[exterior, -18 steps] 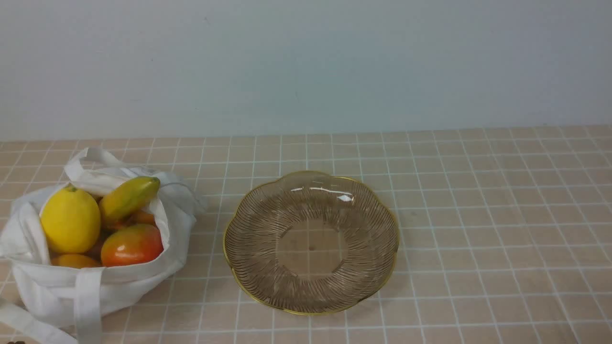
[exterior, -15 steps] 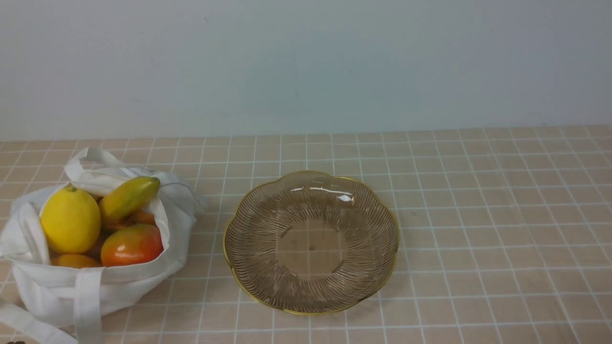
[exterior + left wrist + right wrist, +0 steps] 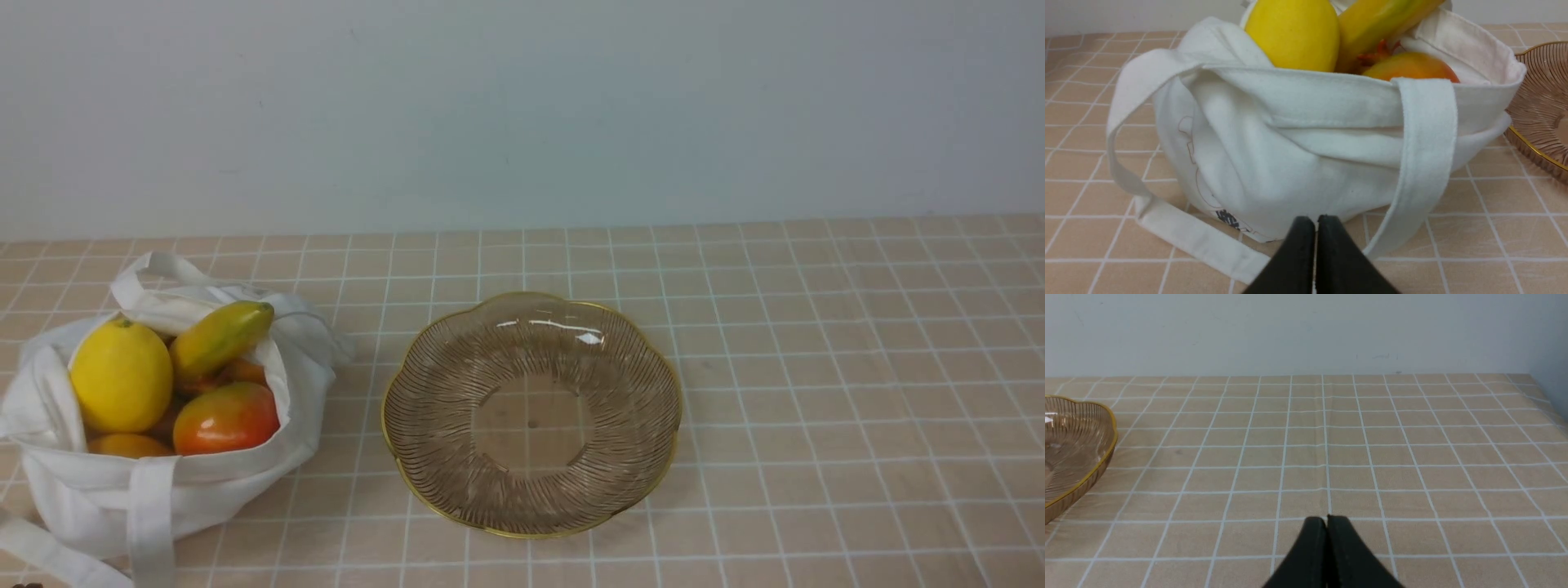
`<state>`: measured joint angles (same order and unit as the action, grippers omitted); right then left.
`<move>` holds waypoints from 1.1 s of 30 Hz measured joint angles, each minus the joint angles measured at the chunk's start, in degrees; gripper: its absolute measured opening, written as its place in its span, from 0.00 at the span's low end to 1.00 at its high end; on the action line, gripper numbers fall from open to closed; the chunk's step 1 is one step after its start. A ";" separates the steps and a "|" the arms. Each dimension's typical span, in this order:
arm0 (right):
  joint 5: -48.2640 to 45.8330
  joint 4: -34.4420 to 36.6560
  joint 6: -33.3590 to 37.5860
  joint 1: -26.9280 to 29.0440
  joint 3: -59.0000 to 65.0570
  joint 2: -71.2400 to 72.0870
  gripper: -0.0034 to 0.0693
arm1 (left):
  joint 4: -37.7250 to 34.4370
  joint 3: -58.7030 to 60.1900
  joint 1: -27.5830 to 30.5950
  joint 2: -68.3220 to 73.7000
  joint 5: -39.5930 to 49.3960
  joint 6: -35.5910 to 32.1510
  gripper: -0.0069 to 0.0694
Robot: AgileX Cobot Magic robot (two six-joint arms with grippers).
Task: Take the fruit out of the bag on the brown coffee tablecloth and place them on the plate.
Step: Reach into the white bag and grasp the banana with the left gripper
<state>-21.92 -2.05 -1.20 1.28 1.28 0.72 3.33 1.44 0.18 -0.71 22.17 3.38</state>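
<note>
Nearest us, left gripper [image 3: 1315, 228] sits low just in front of the bag [image 3: 1290, 155], fingers pressed together w/ nothing between them. Right gripper [image 3: 1327, 524] is likewise closed & empty, facing the brown coffee tablecloth [image 3: 1412, 457], well apart from any fruit. Bag is on the cloth at our left, mouth open upward. Inside: mango [image 3: 226, 418] & an orange piece [image 3: 126, 446] at the near side, lemon [image 3: 121, 376] behind, banana [image 3: 219, 336] propped on top toward the far edge. Plate [image 3: 522, 535] is just right of the bag, no fruit on it yet. We reckon it's pick no. 1: left arm should rise, open wide, drop from above onto the banana, grip mid-body, keep clear of the strap [image 3: 1425, 163] & loose cloth
</note>
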 joint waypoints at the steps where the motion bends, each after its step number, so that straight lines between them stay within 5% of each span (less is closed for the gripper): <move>1: 0.00 0.00 0.00 0.00 0.00 0.00 0.02 | 0.00 0.00 0.00 0.00 0.00 0.00 0.08; 33: 0.00 0.00 0.00 0.00 0.00 0.00 0.02 | 3.28 0.00 0.00 0.00 0.00 -0.11 0.08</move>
<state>-21.92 -2.05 -1.20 1.28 1.28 0.72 6.61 1.44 0.18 -0.71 22.17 3.27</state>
